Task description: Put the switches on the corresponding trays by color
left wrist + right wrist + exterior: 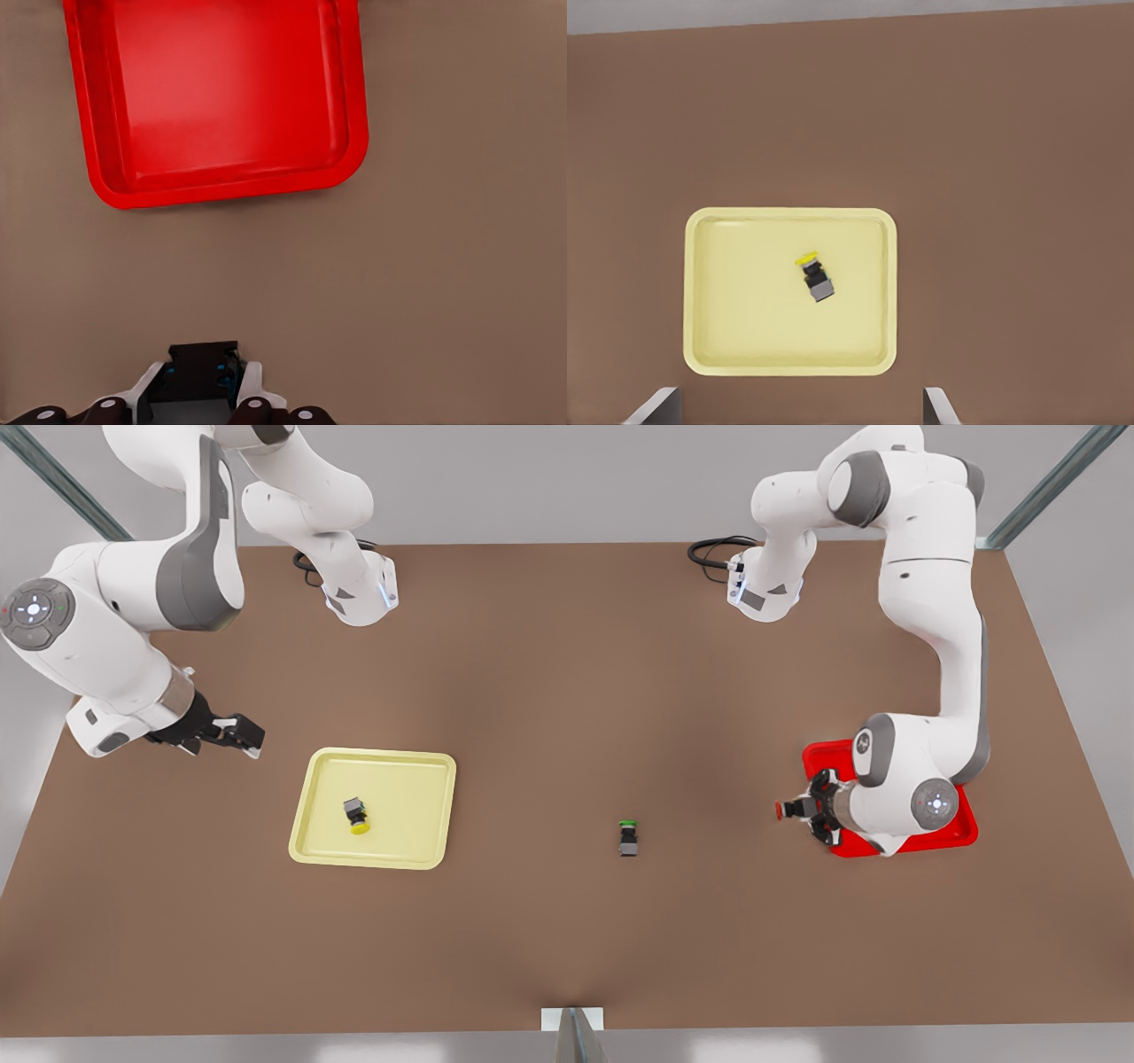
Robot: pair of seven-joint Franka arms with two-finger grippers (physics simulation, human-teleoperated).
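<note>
The yellow-capped switch lies on its side inside the pale yellow tray. My right gripper hovers open to the front view's left of that tray, nothing between its fingers. At the front view's right, my left gripper is shut on the red-capped switch. It holds the switch over bare table just beside the red tray. The left arm's wrist covers much of the red tray in the front view.
A green-capped switch lies on the brown table between the two trays. Both arm bases stand at the table's far edge. A metal post sits at the near edge.
</note>
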